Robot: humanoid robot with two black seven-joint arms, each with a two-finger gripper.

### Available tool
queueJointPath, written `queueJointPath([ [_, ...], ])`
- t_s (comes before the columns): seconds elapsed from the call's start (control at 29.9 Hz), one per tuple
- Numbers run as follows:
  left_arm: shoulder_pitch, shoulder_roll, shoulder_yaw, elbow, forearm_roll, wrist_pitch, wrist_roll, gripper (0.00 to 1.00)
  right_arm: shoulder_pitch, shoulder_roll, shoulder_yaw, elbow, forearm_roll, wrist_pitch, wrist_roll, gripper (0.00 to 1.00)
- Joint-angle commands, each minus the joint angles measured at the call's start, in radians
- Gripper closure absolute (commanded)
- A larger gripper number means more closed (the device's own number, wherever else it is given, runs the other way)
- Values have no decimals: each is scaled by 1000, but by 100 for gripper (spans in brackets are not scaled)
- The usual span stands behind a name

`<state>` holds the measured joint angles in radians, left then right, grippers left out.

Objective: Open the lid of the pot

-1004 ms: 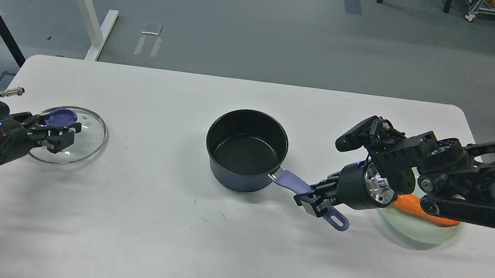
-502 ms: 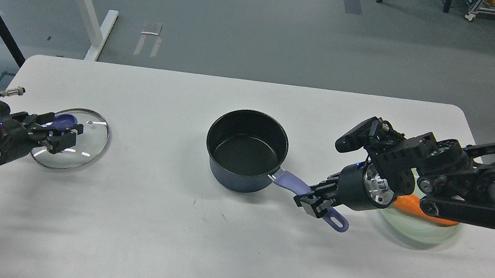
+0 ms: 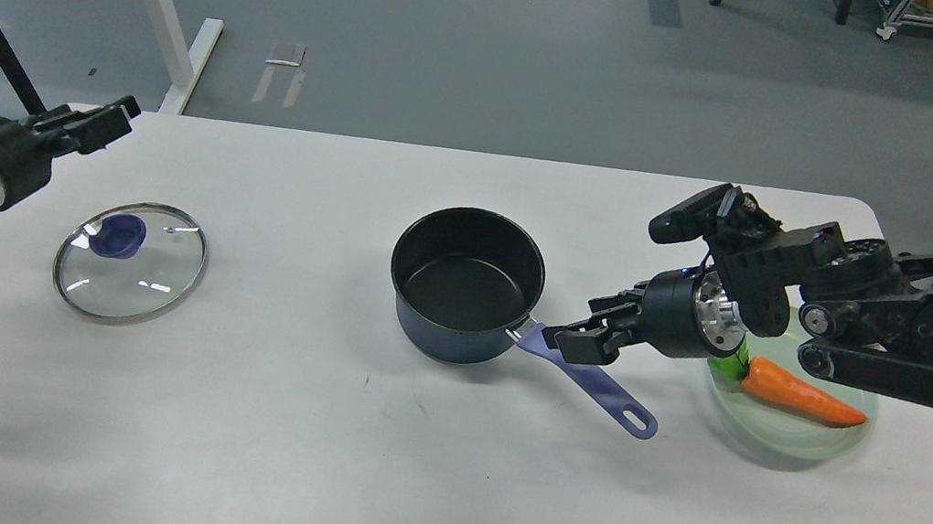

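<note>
head view: the glass lid (image 3: 130,261) w/ its blue knob (image 3: 117,234) lies flat on the white surface (image 3: 313,424), well left of the pot (image 3: 465,282), which stands open and empty mid-surface. the left end effector (image 3: 100,125) hangs up and away from the lid, beyond its far-left side, holding nothing; it's seen dark and near end-on, so can't tell if the fingers are apart or together. the right end effector (image 3: 580,339) sits just over the near end of the pot's purple handle (image 3: 588,378); fingers look slightly apart and not clamped on the handle, tho contact is hard to judge. a carrot (image 3: 800,392) rests on a pale plate (image 3: 809,443) beside the right arm. judgement: the lid-off step looks done, task is at its tail end. next calls only for both arms to clear w/o nudging pot or lid.
</note>
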<state>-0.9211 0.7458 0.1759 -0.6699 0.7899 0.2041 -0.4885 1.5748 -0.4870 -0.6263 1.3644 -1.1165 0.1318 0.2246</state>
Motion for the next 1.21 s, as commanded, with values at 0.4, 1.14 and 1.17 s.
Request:
queueJointPath([
  [0.4,-122,-101,-85,10,-724,-268,0,1,-542,-157,972,-237,210,-9,-1,0],
  [1.14,-10,-416,-481,89,-1098,-347,5,1,-743,31,1356,-582,1265,2,2,0],
  [1.17,-4,-419,-492,89,-1100,-348,5,1,-754,50,1378,-591,1274,3,1,0],
])
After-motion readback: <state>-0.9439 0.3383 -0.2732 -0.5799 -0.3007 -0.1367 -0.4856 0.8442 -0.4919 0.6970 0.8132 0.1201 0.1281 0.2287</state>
